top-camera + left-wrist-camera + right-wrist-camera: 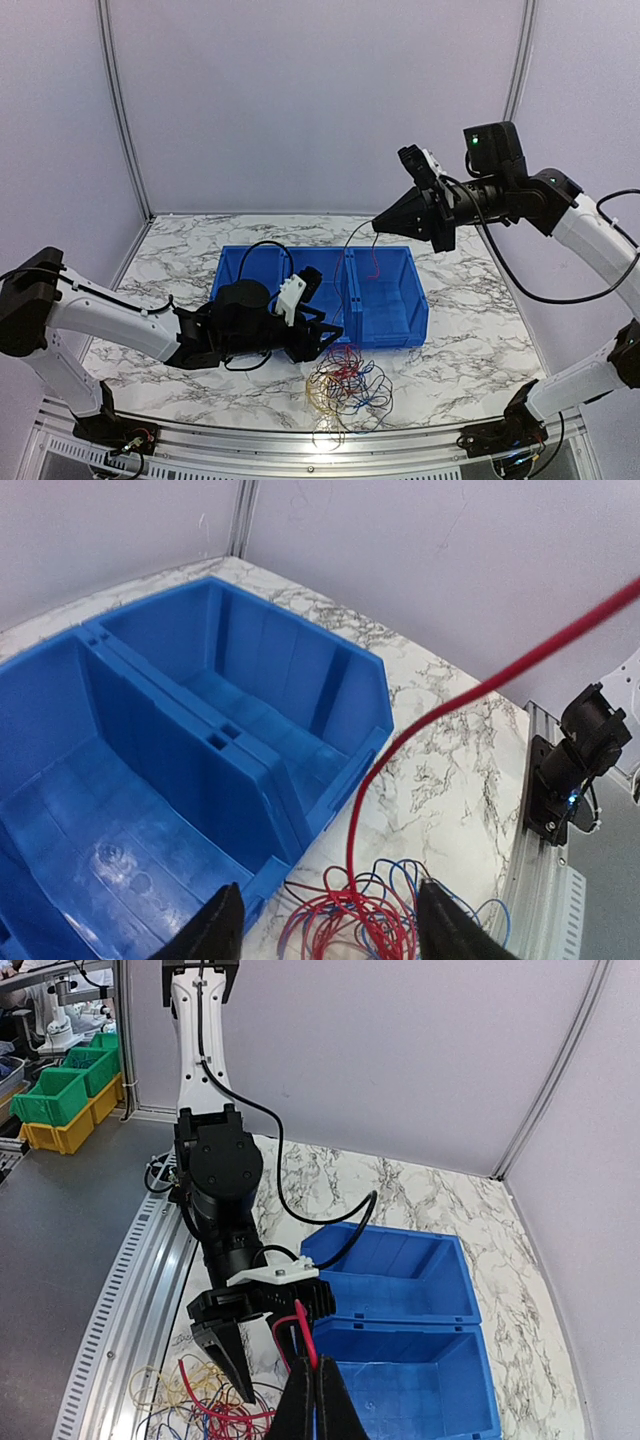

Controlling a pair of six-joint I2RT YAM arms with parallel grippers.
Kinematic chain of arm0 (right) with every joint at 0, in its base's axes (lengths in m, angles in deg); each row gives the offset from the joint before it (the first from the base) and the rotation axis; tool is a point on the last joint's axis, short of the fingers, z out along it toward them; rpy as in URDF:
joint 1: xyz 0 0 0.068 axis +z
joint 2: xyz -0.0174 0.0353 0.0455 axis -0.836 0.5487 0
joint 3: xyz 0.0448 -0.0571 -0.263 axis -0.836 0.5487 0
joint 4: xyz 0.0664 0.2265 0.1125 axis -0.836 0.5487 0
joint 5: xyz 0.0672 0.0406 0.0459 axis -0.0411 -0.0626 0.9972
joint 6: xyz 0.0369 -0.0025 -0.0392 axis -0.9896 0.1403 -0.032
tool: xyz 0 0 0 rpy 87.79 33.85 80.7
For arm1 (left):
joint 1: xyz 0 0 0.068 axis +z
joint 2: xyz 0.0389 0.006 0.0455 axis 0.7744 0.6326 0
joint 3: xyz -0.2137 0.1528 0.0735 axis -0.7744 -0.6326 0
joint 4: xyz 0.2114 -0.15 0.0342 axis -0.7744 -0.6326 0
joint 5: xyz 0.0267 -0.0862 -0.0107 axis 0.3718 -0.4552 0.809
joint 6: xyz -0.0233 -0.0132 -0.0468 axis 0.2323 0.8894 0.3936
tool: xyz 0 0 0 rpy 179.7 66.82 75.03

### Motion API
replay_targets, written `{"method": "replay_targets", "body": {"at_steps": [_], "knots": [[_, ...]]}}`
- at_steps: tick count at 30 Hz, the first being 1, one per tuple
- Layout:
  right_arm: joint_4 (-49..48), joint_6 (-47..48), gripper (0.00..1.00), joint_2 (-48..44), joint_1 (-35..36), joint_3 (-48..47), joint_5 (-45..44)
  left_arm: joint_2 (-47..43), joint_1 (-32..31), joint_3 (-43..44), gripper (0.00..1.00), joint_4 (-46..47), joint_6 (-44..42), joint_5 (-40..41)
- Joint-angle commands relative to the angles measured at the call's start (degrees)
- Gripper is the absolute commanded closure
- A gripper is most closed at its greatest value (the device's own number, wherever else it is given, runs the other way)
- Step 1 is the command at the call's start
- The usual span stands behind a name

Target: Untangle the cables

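Observation:
The cables lie in a loose tangle [345, 385] of red, blue, yellow and dark wires on the marble table, just in front of the blue bins [420, 310]. My left gripper [330, 340] hovers low over the tangle's back edge. In the left wrist view its fingers [215, 930] stand wide apart on either side of the tangle [365, 920], holding nothing. One red cable [500, 680] rises out of the pile toward the upper right. My right gripper [378, 222], raised above the right bin, is shut on that red cable [308, 1332].
Three blue bins [340, 695] stand side by side mid-table, and a red strand [375, 262] dangles over the right one. An aluminium rail [300, 445] runs along the near edge with the arm bases [570, 770]. Green and yellow bins [60, 1100] sit beyond the table.

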State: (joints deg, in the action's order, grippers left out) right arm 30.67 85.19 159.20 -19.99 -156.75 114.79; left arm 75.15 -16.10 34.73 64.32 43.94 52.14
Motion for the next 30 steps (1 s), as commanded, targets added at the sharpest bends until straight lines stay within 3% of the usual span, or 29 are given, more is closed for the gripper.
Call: {"method": "replay_targets", "body": {"at_steps": [1,8,10,12,13,16,20,24,30], "knots": [[-0.11,0.15,1.00,-1.39,0.02,-1.86,-0.36,1.87,0.54,2.10,0.47,-2.01,3.87,-3.94],[-0.88,0.65,1.00,-2.15,-0.07,0.79,-1.52,0.92,0.85,1.58,0.91,-2.06,3.88,-3.76],[-1.71,1.22,1.00,-2.50,-0.01,3.22,-2.78,-0.95,0.84,0.89,0.99,-2.11,3.68,-2.51],[-3.08,2.02,1.00,-2.90,-0.03,6.93,-4.24,-3.91,0.84,-0.09,1.00,-2.11,3.30,-0.94],[-3.97,2.34,0.94,-3.07,-0.06,9.00,-5.15,-5.76,0.84,-0.57,1.00,-2.11,3.10,0.01],[-8.25,2.80,0.61,-3.62,0.03,17.14,-6.52,-10.99,0.84,-1.95,1.00,-2.11,2.03,2.49],[-16.04,1.93,0.41,-3.94,1.07,27.54,-7.96,-16.48,1.02,-3.44,1.00,-3.23,1.33,4.83],[-20.45,1.33,0.34,-1.92,3.94,31.94,-8.29,-20.19,1.19,-4.86,1.00,-4.48,0.91,6.59],[-26.38,-1.36,0.33,2.66,8.52,33.77,-10.02,-22.54,1.28,-6.50,1.00,-5.13,1.70,7.62]]}}
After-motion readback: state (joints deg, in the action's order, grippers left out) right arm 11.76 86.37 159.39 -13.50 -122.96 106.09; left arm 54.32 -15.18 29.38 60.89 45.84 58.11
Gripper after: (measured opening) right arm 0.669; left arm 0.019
